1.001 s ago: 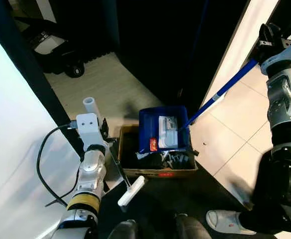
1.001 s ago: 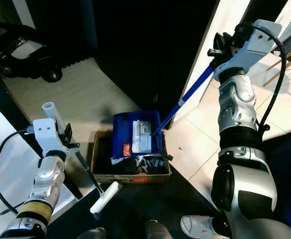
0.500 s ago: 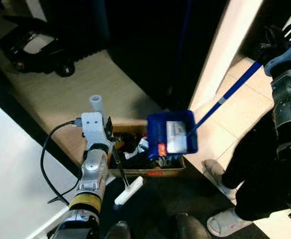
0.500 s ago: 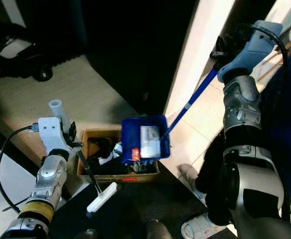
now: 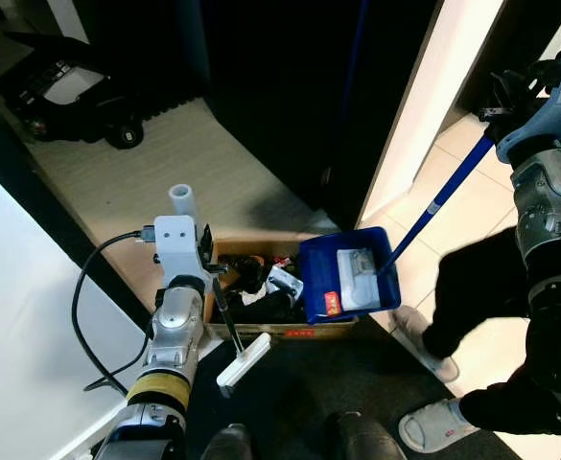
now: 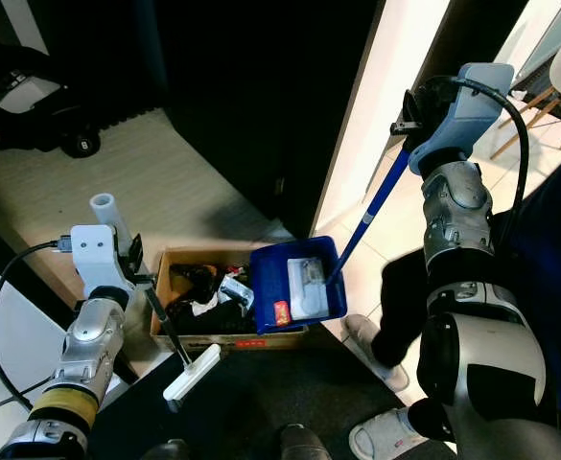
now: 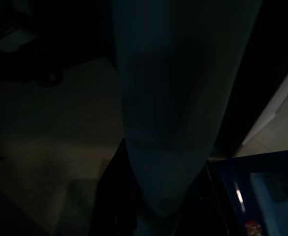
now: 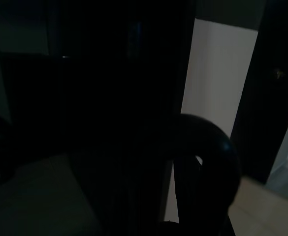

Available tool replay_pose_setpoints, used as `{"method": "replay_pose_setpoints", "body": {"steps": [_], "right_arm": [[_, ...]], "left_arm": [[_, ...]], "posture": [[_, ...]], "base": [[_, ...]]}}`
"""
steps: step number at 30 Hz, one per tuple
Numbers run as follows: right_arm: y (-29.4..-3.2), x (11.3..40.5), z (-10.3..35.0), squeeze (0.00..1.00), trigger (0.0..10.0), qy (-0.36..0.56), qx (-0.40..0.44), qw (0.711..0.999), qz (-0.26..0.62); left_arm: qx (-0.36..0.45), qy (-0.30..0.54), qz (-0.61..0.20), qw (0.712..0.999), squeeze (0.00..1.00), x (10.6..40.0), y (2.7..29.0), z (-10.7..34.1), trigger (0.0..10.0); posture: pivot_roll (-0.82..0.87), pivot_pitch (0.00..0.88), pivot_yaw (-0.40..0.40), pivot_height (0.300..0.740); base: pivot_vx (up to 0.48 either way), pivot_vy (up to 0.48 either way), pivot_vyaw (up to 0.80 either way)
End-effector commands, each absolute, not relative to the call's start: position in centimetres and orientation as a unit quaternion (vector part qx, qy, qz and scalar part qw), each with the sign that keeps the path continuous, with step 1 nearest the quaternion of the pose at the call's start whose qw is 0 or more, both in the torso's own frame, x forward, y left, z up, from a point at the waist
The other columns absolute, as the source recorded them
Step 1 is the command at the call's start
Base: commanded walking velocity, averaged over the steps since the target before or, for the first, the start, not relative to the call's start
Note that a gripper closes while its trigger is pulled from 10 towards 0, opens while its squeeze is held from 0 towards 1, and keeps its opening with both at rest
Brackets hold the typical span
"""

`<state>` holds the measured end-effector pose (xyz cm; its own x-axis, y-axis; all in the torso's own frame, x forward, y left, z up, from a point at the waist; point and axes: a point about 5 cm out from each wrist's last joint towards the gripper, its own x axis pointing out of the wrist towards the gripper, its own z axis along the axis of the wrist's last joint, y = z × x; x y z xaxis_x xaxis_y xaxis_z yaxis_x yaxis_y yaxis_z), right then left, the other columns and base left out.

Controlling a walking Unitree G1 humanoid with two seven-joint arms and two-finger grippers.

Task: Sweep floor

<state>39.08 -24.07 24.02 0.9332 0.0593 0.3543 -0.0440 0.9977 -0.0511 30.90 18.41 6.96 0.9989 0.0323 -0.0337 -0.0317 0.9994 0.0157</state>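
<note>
Right gripper: my right gripper (image 6: 412, 110), up at 2 o'clock, is closed around the top of the long blue handle (image 6: 371, 214), high enough to carry the pan clear of the floor.
Dustpan: the blue dustpan (image 6: 297, 285) hangs at the handle's lower end, over the 3 o'clock edge of the cardboard box (image 6: 224, 299); I read this as positioned for tipping.
Pan contents: a pale wrapper and a small red scrap lie inside.
Left gripper: my left gripper (image 5: 213, 271), at 8 o'clock, is clamped on the thick pale tube of the brush (image 5: 244, 358), keeping it off to one side of the pan.
Brush head: white, low by the box's near corner.
Box: already holds dark and white rubbish.
Person: slippered feet (image 5: 435, 425) at 5 o'clock, near the dustpan, so I'd swing carefully.
</note>
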Motion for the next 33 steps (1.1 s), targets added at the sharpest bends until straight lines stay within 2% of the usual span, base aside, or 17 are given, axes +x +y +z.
{"method": "replay_pose_setpoints", "body": {"steps": [1, 4, 21, 27, 33], "right_arm": [[-23.4, 39.2, 25.8, 0.00, 10.0, -0.224, -0.041, 0.973, 0.034], [-22.4, 39.4, 25.9, 0.00, 10.0, -0.231, -0.049, 0.971, 0.047], [-13.0, 39.7, 24.9, 0.00, 10.0, -0.267, -0.067, 0.944, 0.180], [-10.8, 39.1, 24.2, 0.00, 10.0, -0.278, -0.079, 0.932, 0.218], [-9.9, 38.7, 23.7, 0.00, 10.0, -0.287, -0.099, 0.922, 0.240]], "left_arm": [[0.028, 0.008, 0.018, 0.999, 0.00, 30.7, 19.1, 7.4, 10.0], [0.029, 0.006, 0.023, 0.999, 0.00, 30.5, 19.2, 7.4, 10.0], [0.027, -0.004, 0.043, 0.999, 0.00, 30.1, 19.8, 7.8, 10.0], [0.028, -0.006, 0.046, 0.999, 0.00, 30.0, 19.9, 7.8, 10.0], [0.028, -0.007, 0.047, 0.999, 0.00, 30.0, 19.9, 7.9, 10.0]], "posture": [[-0.01, 0.101, -0.080, 0.740], [-0.01, 0.100, -0.084, 0.740], [0.01, 0.091, -0.111, 0.740], [0.01, 0.098, -0.114, 0.740], [0.01, 0.100, -0.115, 0.740]], "base": [[0.000, 0.000, 0.00], [0.000, 0.000, 0.00], [0.000, 0.000, 0.00], [0.000, 0.000, 0.00], [0.000, 0.000, 0.00]]}}
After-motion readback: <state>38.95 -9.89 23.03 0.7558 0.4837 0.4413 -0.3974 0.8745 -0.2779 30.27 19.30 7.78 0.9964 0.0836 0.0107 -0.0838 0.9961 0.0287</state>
